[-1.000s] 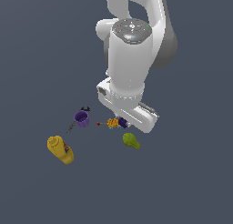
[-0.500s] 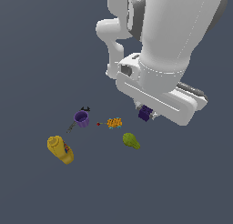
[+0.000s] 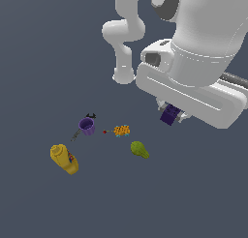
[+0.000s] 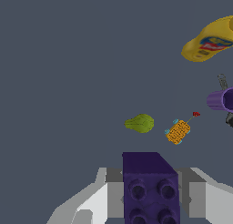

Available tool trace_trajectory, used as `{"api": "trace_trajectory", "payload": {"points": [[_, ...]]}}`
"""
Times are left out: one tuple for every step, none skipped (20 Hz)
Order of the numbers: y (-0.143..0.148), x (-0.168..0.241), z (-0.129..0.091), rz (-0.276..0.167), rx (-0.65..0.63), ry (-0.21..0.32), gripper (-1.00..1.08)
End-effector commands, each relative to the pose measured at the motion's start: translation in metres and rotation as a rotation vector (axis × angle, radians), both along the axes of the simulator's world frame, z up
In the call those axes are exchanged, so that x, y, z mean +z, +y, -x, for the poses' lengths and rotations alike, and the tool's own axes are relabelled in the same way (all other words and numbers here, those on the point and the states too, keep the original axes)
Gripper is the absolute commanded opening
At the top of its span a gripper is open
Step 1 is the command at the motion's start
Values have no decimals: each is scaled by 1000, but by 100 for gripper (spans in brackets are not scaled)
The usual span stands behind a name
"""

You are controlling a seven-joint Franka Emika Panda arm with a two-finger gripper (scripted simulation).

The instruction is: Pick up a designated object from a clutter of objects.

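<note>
My gripper (image 3: 170,115) is shut on the dark purple block (image 3: 170,115), held well above the floor at the exterior view's right. In the wrist view the studded block (image 4: 150,186) sits between my grey fingers (image 4: 113,191). Below lie the purple cup (image 3: 87,126), the green pear (image 3: 139,149), the orange spiky piece (image 3: 121,130), the yellow mustard bottle (image 3: 64,158) and the tiny black clip (image 3: 90,116). The wrist view also shows the pear (image 4: 140,123), orange piece (image 4: 178,131), cup (image 4: 221,100) and mustard bottle (image 4: 209,40).
A tiny red bit (image 3: 104,132) lies beside the orange piece. A thin grey stick (image 3: 76,135) leans by the cup. The arm's white base column (image 3: 124,72) stands behind the clutter. The floor is plain dark grey.
The gripper has risen and moved toward the exterior view's right with the dark purple block in it. The clutter on the floor has not moved.
</note>
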State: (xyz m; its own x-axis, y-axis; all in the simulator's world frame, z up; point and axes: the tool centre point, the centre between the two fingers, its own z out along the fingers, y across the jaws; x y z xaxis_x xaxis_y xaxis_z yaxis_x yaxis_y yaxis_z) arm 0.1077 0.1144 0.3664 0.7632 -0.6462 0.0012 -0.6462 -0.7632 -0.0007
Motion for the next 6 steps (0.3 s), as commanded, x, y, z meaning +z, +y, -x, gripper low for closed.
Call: {"api": "trace_trajectory", "payload": {"points": [[3, 5, -2, 0, -1, 1, -100], [4, 6, -2, 0, -1, 1, -100], [4, 7, -3, 0, -1, 1, -100], [5, 7, -3, 0, -1, 1, -100], [5, 7, -3, 0, 0, 1, -100], [5, 7, -3, 0, 0, 1, -100]]}}
